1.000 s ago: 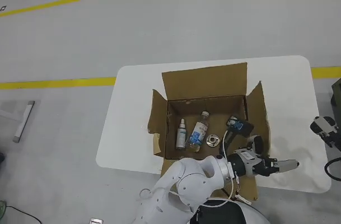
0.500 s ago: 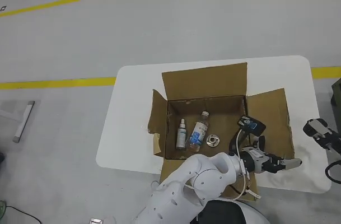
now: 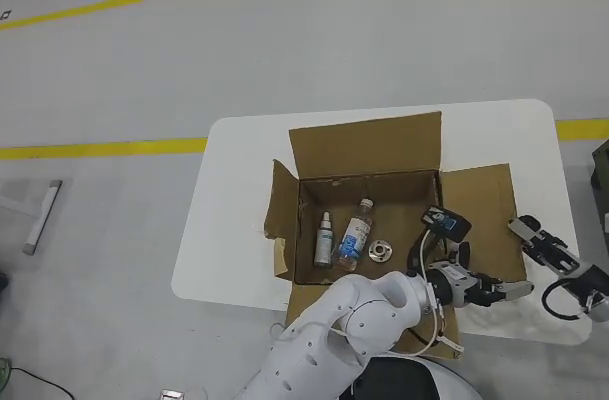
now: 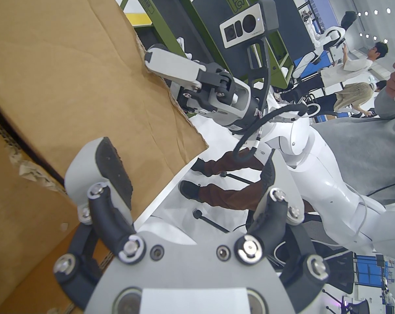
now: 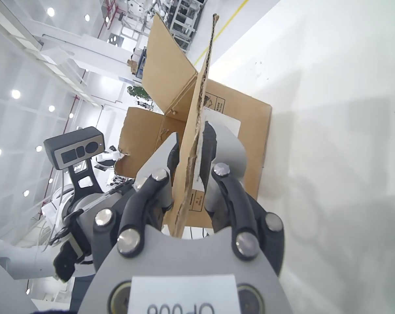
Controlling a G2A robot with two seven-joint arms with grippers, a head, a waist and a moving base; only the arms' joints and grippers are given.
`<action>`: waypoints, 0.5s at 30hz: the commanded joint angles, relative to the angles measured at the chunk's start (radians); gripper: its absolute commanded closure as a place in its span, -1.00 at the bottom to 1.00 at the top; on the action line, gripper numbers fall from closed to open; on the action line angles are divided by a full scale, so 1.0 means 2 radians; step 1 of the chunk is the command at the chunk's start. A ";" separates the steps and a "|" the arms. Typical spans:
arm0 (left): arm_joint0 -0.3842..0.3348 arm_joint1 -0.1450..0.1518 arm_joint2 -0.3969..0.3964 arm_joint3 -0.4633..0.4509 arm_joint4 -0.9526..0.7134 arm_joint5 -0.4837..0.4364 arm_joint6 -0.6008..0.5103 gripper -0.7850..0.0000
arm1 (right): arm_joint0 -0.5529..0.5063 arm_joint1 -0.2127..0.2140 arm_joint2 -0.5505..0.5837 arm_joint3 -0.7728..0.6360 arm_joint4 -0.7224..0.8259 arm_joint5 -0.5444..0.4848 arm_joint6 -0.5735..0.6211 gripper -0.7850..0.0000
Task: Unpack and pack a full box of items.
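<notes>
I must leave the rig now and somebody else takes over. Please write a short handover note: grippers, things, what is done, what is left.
The left gripper is open and empty, beside the near corner of the right flap.
The right gripper is closing on that flap's outer edge; the flap lies folded out over the table.
The box is open; a spray bottle, a blue-label bottle and a round metal part lie inside.
Done: opening. Left: take out these three things, then pack them back.

A robotics hall: yellow floor lines [image 3: 94,149], ceiling spotlights [image 5: 16,93], other white robots [image 4: 330,35].
</notes>
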 commanded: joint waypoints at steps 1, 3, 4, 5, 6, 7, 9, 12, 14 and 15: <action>0.002 0.001 -0.004 -0.003 0.004 -0.001 -0.002 -1.00 | 0.004 0.000 -0.005 0.006 -0.002 -0.001 -0.001 1.00; 0.003 0.004 -0.014 -0.011 0.015 -0.001 -0.005 -1.00 | 0.006 -0.001 -0.009 0.010 -0.003 -0.002 -0.003 1.00; 0.005 0.006 -0.021 -0.017 0.023 0.001 -0.006 -1.00 | 0.006 -0.001 -0.011 0.011 -0.003 -0.002 -0.004 1.00; 0.005 0.008 -0.028 -0.024 0.042 0.003 -0.011 -1.00 | 0.006 -0.001 -0.012 0.012 -0.004 -0.003 -0.005 1.00; 0.007 0.011 -0.034 -0.032 0.062 0.001 -0.016 -1.00 | 0.006 -0.001 -0.012 0.013 -0.005 -0.003 -0.005 1.00; 0.011 0.014 -0.044 -0.042 0.073 0.004 -0.019 -1.00 | 0.005 -0.002 -0.013 0.013 -0.005 -0.003 -0.006 1.00; 0.018 0.020 -0.064 -0.060 0.102 0.006 -0.025 -1.00 | 0.005 -0.002 -0.013 0.013 -0.007 -0.004 -0.007 1.00; 0.023 0.030 -0.086 -0.076 0.179 0.004 -0.037 -1.00 | 0.005 -0.002 -0.013 0.013 -0.008 -0.004 -0.007 1.00; 0.024 0.035 -0.095 -0.077 0.234 0.000 -0.044 -1.00 | 0.005 -0.002 -0.013 0.012 -0.008 -0.004 -0.006 1.00; 0.024 0.037 -0.097 -0.074 0.262 -0.002 -0.047 -1.00 | 0.005 -0.002 -0.013 0.011 -0.008 -0.004 -0.006 1.00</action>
